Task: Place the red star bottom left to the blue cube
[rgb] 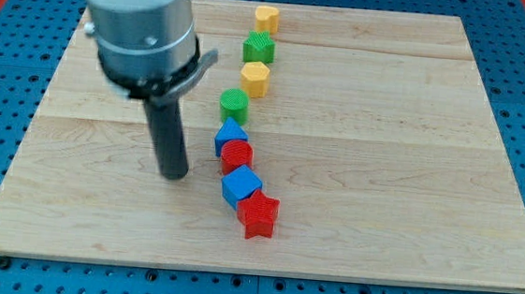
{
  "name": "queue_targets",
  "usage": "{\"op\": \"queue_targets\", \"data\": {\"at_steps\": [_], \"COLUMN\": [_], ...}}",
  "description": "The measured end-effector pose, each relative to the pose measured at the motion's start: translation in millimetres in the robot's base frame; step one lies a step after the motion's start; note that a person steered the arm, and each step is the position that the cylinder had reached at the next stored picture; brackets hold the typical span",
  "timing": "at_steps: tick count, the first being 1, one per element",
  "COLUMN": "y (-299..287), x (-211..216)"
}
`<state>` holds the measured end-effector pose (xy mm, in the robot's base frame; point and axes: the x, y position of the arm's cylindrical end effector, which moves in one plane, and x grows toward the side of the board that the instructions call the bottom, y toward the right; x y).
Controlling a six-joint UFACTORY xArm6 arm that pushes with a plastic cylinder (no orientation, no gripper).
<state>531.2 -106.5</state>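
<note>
My tip (175, 174), a bare dark rod holding nothing, stands left of the blue cube (241, 185); the red star (258, 214) touches its lower right, so I'd circle beneath and push it leftward across the wooden worktop (410, 177).

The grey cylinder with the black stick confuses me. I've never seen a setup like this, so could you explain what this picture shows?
That cylinder is the end of a robot arm. It has no hand and holds nothing: it only carries a dark rod, and my tip slides on the wooden board to push blocks. There is one camera, looking down at the board. Eight blocks run in a line from the view's top: yellow heart, green star, yellow hexagon, green cylinder, blue triangle, red cylinder, blue cube, red star. My tip stands left of the red cylinder and blue cube, touching none.
</note>
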Motion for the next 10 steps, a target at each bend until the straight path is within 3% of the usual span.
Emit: {"op": "queue_targets", "data": {"at_steps": [1, 2, 4, 5, 6, 7, 8, 10], "y": [30, 79, 186, 151, 96, 87, 162, 143], "x": [60, 87, 40, 20, 37, 61, 87, 88]}}
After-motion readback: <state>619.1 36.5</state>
